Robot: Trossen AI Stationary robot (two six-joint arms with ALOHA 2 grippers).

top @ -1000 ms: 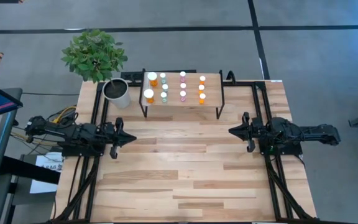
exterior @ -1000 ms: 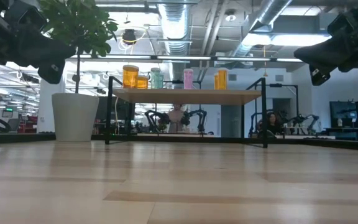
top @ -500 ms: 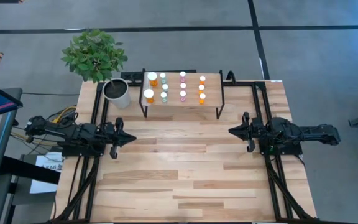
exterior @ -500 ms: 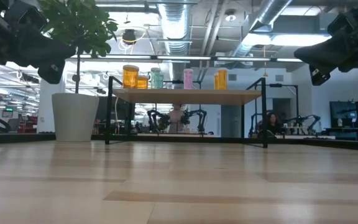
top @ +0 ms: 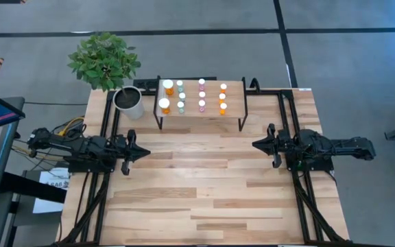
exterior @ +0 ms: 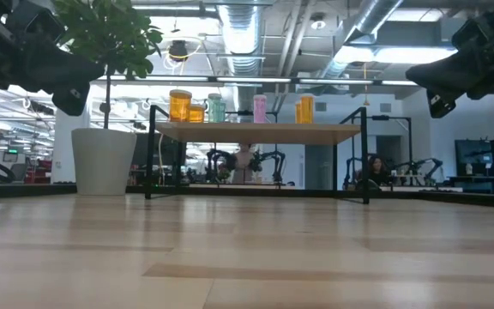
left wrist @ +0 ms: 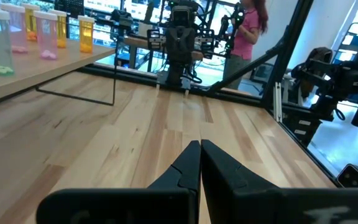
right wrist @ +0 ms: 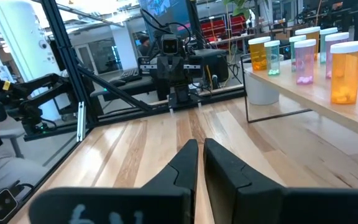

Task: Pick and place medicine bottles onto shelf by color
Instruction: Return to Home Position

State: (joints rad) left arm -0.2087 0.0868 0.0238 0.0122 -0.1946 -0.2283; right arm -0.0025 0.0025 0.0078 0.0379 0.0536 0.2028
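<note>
Several medicine bottles [top: 201, 96] with white caps stand upright in columns on the shelf [top: 235, 96] at the table's far middle: orange at both ends, teal and pink between; they also show in the low view [exterior: 259, 109]. My left gripper [top: 147, 153] is shut and empty at the table's left side, above the wood. My right gripper [top: 255, 145] is slightly open and empty at the right side. Each shows so in its own wrist view [left wrist: 199, 149] [right wrist: 200, 146].
A white plant pot [top: 129, 101] with a leafy plant stands left of the shelf at the far left corner. Black frame rails [top: 288, 110] run along the table's sides. The tabletop [top: 197, 178] between the grippers is bare wood. People show in the room beyond.
</note>
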